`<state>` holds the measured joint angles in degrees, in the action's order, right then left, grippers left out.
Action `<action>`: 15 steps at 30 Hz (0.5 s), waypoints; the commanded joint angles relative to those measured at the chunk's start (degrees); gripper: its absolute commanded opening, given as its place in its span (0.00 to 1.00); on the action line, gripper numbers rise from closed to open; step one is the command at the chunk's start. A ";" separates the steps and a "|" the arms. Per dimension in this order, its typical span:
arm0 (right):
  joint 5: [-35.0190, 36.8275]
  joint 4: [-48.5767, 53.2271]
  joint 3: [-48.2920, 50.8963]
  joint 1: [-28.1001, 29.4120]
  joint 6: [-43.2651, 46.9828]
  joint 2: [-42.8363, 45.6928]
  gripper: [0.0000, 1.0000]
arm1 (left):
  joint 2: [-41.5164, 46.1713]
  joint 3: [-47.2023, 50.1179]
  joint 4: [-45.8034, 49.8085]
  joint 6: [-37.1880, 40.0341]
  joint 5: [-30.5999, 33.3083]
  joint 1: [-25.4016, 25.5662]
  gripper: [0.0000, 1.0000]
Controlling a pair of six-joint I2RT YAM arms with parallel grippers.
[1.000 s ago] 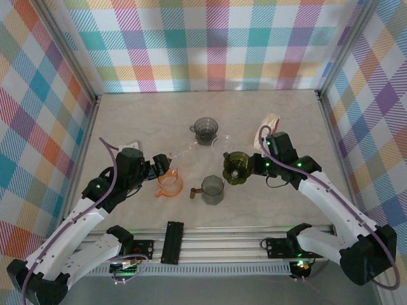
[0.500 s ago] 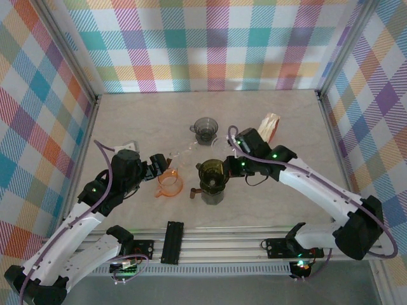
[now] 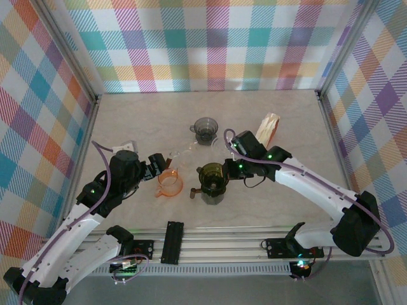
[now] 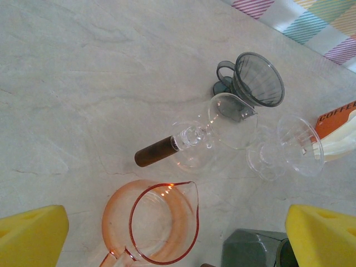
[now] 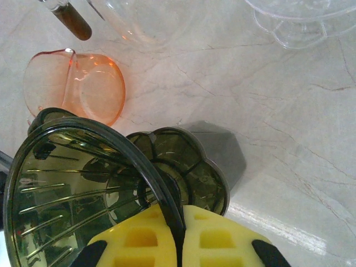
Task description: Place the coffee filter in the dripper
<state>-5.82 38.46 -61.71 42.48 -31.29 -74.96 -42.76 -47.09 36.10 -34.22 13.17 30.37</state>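
Note:
My right gripper is shut on the rim of the olive-green dripper. It holds the dripper tilted just above a grey faceted cup; I cannot tell if they touch. The coffee filter pack lies at the back right, with cream filters sticking out of its orange sleeve. My left gripper hangs open above the orange pitcher, nothing between its yellow pads.
A dark grey dripper stands at mid-back. A clear glass server with a brown handle and a clear dripper lie between it and the pitcher. Checked walls close off three sides.
My right arm has carried the olive-green dripper leftward from beside the grey cup to over it. The left arm has hardly moved and stays open.

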 commanded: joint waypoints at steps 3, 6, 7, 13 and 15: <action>0.36 -0.96 0.53 0.54 -0.87 -0.28 0.02 | 0.47 -0.46 0.82 0.74 1.05 0.56 1.00; 0.21 -1.41 0.97 0.59 -1.03 -0.35 0.11 | 0.32 -0.44 0.82 0.65 0.77 0.57 1.00; 0.21 -1.60 0.98 0.68 -1.11 -0.41 0.13 | 0.31 -0.46 0.84 0.62 0.64 0.55 1.00; -0.59 -2.46 0.30 1.38 -1.41 -1.56 0.17 | -0.29 -0.28 0.59 0.29 -0.16 0.56 1.00; -0.42 -2.36 -0.05 1.55 -1.34 -2.09 0.21 | -0.60 -0.11 0.55 0.01 -0.46 0.55 1.00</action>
<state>-5.65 36.88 -61.36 43.48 -32.16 -76.16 -43.07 -47.09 36.05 -34.26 13.04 30.37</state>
